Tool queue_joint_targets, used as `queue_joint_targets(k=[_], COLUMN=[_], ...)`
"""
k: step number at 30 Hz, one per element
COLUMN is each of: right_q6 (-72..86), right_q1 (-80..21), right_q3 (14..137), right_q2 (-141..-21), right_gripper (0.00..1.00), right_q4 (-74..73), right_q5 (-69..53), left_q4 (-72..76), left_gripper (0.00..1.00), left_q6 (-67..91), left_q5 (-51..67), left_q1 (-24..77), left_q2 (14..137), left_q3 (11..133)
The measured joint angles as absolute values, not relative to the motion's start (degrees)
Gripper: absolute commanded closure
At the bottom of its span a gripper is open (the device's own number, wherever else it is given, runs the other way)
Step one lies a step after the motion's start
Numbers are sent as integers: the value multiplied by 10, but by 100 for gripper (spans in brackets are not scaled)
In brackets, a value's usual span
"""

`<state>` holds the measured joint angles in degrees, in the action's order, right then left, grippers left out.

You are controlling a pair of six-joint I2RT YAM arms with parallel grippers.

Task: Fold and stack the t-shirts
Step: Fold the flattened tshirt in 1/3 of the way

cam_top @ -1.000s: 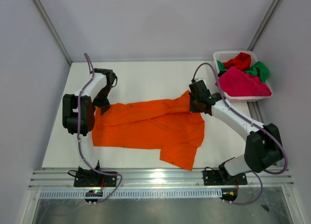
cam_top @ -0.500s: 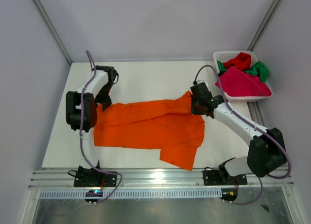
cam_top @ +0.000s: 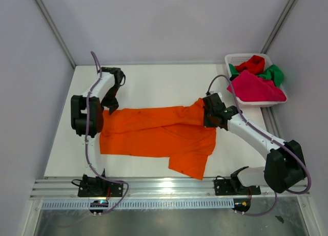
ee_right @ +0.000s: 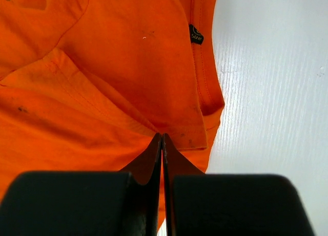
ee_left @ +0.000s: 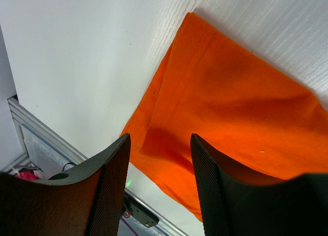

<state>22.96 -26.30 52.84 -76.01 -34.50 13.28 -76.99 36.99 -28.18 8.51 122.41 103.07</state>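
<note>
Top view: orange shirt point(cam_top: 154, 133), soft creased cloth, spread flat on white table point(cam_top: 154, 82); pink shirt point(cam_top: 253, 87), red shirt point(cam_top: 251, 64) and green shirt point(cam_top: 275, 73) heaped in white lattice basket point(cam_top: 233, 57), far right. Left wrist: left gripper point(ee_left: 160, 141), jaws moderately apart, empty, over the orange shirt's corner. Right wrist: right gripper point(ee_right: 162, 138), jaws pressed together, pinching a fold near the collar.

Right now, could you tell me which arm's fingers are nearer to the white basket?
Right. The right fingers sit at the orange t-shirt's right end, short of the basket; the left fingers hover over its far-left corner.
</note>
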Motion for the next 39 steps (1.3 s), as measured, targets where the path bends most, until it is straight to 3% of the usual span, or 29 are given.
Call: queue_joint_targets(k=[2,4,6,17,31,39], right_q6=[230,234,236,229,211,204], right_q1=[-264,-266,-268,-269,-269,-269], right_q3=[520,513,509,526,703,729], right_q2=[-761,-766,-776,-820,-977,-1003], right_gripper=[97,72,64,63,63,63], right_q4=[-344,-343,-343,-342,-271,-262], right_q5=[131,127,127,145,124,111], left_q4=[-770,-770,-770,-770,-766,-760], left_gripper=[47,47,46,47,49,49], left_q6=[369,368,368,368,375,385], left_q5=[-280,-280,-279,-276,-147,-135], left_q1=[85,85,85,85,89,108], left_q2=[1224,1224,1224,1225,1233,1225], left_q3=[1031,1031,1031,1032,1014,962])
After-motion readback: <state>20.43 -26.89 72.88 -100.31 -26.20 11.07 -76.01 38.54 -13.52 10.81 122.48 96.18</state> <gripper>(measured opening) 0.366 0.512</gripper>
